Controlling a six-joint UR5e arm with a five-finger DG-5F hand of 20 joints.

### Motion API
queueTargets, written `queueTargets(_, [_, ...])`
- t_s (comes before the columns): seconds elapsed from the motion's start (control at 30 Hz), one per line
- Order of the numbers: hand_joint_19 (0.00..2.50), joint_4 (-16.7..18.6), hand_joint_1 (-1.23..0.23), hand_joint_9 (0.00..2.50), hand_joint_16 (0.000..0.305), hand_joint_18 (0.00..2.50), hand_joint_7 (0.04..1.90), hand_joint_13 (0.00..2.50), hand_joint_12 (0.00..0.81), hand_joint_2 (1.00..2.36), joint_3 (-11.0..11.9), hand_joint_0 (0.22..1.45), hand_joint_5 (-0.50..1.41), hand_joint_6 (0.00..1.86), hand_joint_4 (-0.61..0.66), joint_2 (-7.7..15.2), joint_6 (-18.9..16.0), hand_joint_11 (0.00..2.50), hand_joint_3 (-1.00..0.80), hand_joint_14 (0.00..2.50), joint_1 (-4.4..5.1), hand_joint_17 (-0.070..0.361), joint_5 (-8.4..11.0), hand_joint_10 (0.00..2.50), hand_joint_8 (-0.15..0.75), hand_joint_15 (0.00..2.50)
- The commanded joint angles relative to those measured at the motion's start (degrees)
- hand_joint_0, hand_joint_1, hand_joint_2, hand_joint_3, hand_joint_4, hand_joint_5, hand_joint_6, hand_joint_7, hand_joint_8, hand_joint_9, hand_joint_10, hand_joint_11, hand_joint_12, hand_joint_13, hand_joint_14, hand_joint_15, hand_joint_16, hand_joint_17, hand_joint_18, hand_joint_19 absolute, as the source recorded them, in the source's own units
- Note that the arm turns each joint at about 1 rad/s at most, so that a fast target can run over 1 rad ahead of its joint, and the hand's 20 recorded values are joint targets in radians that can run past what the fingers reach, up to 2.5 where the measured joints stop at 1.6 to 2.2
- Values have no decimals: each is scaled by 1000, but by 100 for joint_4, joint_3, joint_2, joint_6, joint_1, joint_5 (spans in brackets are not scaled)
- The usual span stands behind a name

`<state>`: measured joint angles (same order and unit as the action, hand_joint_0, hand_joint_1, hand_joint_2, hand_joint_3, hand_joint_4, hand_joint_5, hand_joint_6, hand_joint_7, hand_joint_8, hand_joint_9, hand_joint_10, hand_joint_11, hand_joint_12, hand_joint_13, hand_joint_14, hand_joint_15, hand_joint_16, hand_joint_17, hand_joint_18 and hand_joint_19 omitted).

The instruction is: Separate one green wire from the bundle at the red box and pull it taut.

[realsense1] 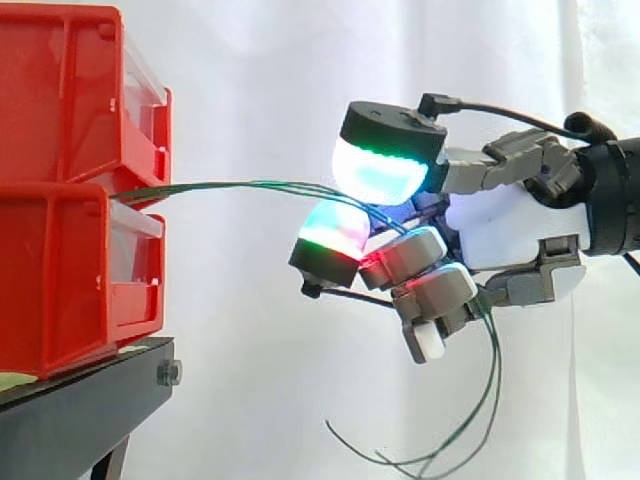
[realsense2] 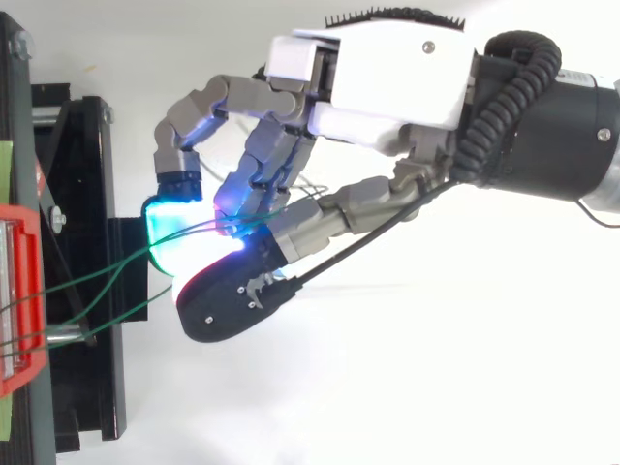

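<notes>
the robot hand (realsense1: 510, 225) is curling closed around the green wires (realsense1: 250, 186) at centre frame. the wires are stretching leftward into the red box (realsense1: 70, 190), which is sitting on the black stand (realsense1: 80, 400) at lower left, while their loose ends are dangling at lower right.

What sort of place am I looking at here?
Most likely a robotics lab test bench: stacked red bins on a black stand, a plain white curtain behind, and a robot hand curled round green wires running from the bins.
</notes>
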<state>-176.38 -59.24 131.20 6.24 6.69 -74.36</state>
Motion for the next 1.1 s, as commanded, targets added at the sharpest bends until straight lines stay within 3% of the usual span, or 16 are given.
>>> queueTargets(0.0, [619, -28, -683, 1119, 56, 994, 1058, 1214, 384, 1000, 0, 547, -197, 915, 190, -7, 0, 1699, -500, 26, -18, 125, 0, 72, 324, 1158])
queueTargets(0.17, [652, -28, -506, 1135, 55, 991, 1079, 1219, 378, 1000, 0, 575, -196, 902, 189, -15, 0, 1713, -492, 25, -36, 123, 0, 43, 309, 1165])
queueTargets(0.23, [673, -28, -475, 1140, 55, 987, 1105, 1216, 369, 1011, 0, 590, -196, 897, 179, -7, 0, 1724, -372, 25, -36, 124, -9, 24, 305, 1177])
queueTargets(0.47, [667, -28, -619, 1123, 56, 981, 1130, 1208, 372, 1021, 0, 576, -197, 898, 180, -7, 0, 1731, -176, 24, -36, 126, 0, 16, 301, 1174])
queueTargets(0.57, [667, -28, -664, 1116, 56, 981, 1101, 1204, 371, 1020, 0, 580, -200, 903, 180, -7, 0, 1720, -196, 24, -44, 126, 0, 23, 302, 1166])
queueTargets(0.8, [648, -37, -729, 1106, 55, 984, 1079, 1204, 364, 1005, 0, 603, -203, 906, 190, -7, 0, 1718, -427, 24, -36, 124, 0, 30, 301, 1156])
queueTargets(1.07, [639, -107, -711, 1117, 55, 994, 1094, 1213, 370, 1009, -8, 622, -201, 906, 159, -7, 9, 1729, -400, 26, -18, 123, 9, 37, 306, 1149])
